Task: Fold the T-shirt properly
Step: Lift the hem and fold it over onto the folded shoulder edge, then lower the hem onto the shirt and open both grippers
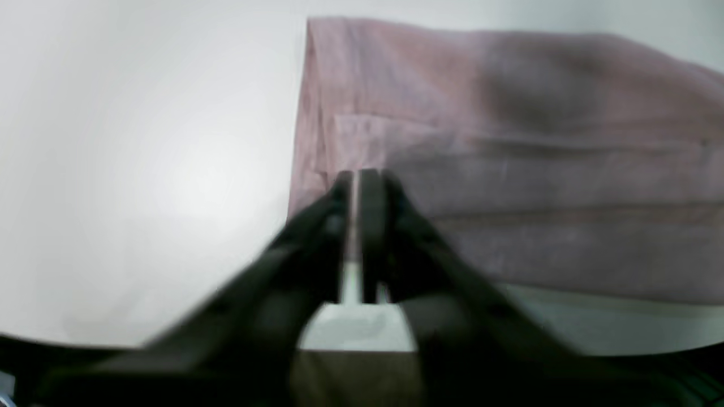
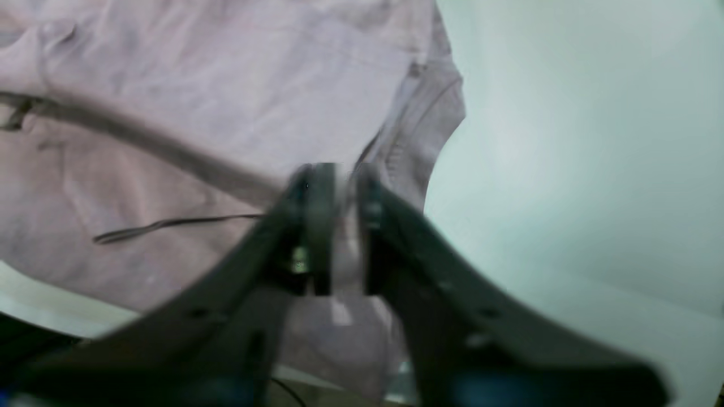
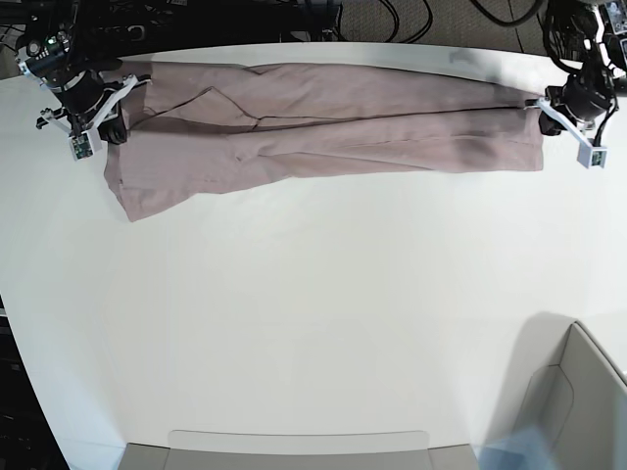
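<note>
At the surface's (image 3: 313, 323) far-left corner the right gripper (image 2: 339, 186) hangs over the T-shirt (image 3: 323, 127), jaws parted slightly with no cloth between them. The shirt lies as a long band along the far edge; soft, light and wrinkled, it will likely sag, so pinch doubled hems at the ends. At the far-right corner the left gripper (image 1: 359, 181) shows a narrow gap, holding nothing.

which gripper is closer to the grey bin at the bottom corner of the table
Left. The left gripper sits at the shirt's far-end edge on the same side of the table as the grey bin; the right gripper is at the opposite end.
</note>
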`<state>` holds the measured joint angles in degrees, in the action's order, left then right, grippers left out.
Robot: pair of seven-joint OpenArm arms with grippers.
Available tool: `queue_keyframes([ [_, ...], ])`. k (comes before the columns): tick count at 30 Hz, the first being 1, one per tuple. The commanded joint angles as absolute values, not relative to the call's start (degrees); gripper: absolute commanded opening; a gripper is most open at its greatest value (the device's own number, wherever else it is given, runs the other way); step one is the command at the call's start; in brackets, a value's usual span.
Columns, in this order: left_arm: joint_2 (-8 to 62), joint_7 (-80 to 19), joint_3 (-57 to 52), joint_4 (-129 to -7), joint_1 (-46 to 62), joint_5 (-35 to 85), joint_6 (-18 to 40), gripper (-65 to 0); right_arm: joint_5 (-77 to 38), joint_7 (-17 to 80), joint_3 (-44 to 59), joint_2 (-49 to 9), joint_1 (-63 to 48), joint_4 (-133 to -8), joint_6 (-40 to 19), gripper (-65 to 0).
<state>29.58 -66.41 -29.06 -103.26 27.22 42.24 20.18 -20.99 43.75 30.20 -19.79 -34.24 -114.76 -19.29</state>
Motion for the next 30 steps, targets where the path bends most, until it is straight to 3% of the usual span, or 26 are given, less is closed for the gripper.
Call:
queue_keyframes([
  [1,30.73,-65.45,-29.85,-104.92,27.03,42.86,20.18,-51.5,-21.41,42.59,30.46,-20.62,-34.07,-115.65,-18.95,-49.5],
  [4,30.73,-65.45,-29.41,-105.54,26.68,42.86,20.18,-51.1,-21.41,42.59,30.29,-20.62,-33.8,-115.65,-18.95,-40.0],
  [7,31.08,-65.45,-28.26,-105.01,26.15,42.86,20.18,-51.1,-21.41,42.59,29.05,-20.88,-33.54,-115.47,-18.95,-36.1],
  [11,34.15,-65.89,-23.52,-103.52,23.25,42.77,20.09,-51.0,-21.41,42.59,26.95,-21.05,-33.54,-115.47,-18.95,-36.2],
  [17,36.7,-65.45,-18.59,-90.24,16.84,42.86,20.35,-51.0,-21.41,42.51,24.66,-20.97,-33.45,-114.07,-18.95,-36.2],
  [30,36.53,-65.45,-17.63,-86.64,17.89,43.12,20.7,-51.0,-21.23,42.51,24.75,-21.05,-32.48,-112.92,-18.95,-36.2],
])
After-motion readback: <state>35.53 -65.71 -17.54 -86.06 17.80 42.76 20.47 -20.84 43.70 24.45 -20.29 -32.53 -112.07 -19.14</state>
